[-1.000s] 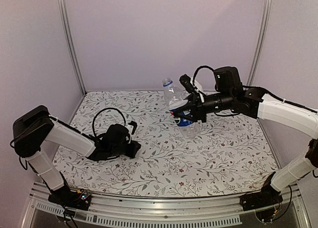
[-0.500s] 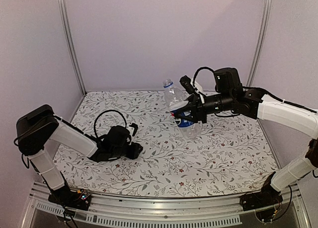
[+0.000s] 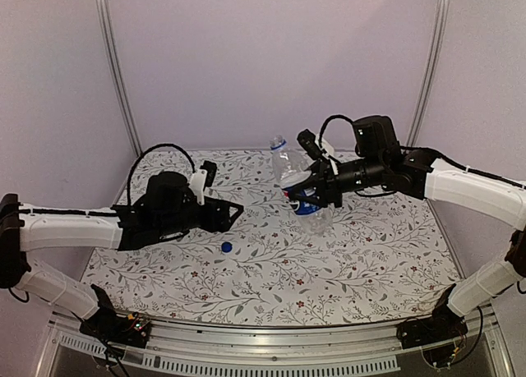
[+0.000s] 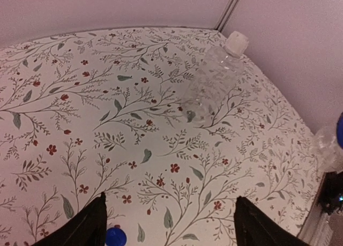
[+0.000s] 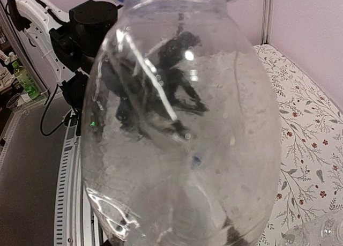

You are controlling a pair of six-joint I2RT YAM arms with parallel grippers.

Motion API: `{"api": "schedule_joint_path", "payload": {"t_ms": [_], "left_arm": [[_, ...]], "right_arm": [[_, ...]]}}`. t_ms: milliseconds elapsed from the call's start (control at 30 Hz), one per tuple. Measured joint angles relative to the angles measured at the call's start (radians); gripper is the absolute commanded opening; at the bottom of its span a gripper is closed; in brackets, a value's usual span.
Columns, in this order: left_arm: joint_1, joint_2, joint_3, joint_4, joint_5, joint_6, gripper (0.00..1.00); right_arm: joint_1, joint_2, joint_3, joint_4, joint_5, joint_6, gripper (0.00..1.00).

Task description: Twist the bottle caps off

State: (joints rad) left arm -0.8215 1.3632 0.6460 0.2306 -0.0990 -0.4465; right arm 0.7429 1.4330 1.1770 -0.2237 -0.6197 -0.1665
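My right gripper [image 3: 306, 194] is shut on the tall clear bottle [image 3: 289, 170] at its blue label and holds it tilted above the table. That bottle [image 5: 182, 128] fills the right wrist view, its mouth uncapped with a blue ring, and it hides the fingers. The blue cap [image 3: 225, 246] lies loose on the table. My left gripper [image 3: 233, 212] hovers open above it, nothing between its fingers [image 4: 88, 227]; the blue cap [image 4: 115, 237] sits by the left finger. The short plain bottle [image 4: 211, 85] stands upright near the far corner, white cap [image 4: 236, 43] on.
The floral tablecloth [image 3: 362, 254] covers the table, with lilac walls at the back and sides and metal posts [image 3: 115, 73] in the corners. A metal rail [image 3: 263, 344] runs along the near edge by the arm bases.
My left gripper rose from the table, swung toward the middle and opened, leaving the blue cap lying on the cloth. The right gripper kept hold of the tall bottle.
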Motion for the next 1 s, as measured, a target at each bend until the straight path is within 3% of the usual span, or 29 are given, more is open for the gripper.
{"api": "schedule_joint_path", "payload": {"t_ms": [267,600,833,1000], "left_arm": [[0.000,-0.239,0.138,-0.017,0.222,-0.005,0.82],[-0.002,-0.194,0.339,-0.006,0.459,-0.016,0.81],[-0.011,-0.069,0.412,-0.012,0.532,-0.019,0.69],[-0.018,-0.032,0.429,-0.013,0.542,-0.011,0.52]], "right_arm": [[0.000,0.009,0.000,0.000,-0.071,-0.003,0.38],[0.027,0.060,0.016,-0.001,-0.125,-0.010,0.40],[0.055,0.083,0.047,0.000,-0.138,-0.011,0.40],[0.063,0.098,0.049,-0.001,-0.146,-0.011,0.40]]}}
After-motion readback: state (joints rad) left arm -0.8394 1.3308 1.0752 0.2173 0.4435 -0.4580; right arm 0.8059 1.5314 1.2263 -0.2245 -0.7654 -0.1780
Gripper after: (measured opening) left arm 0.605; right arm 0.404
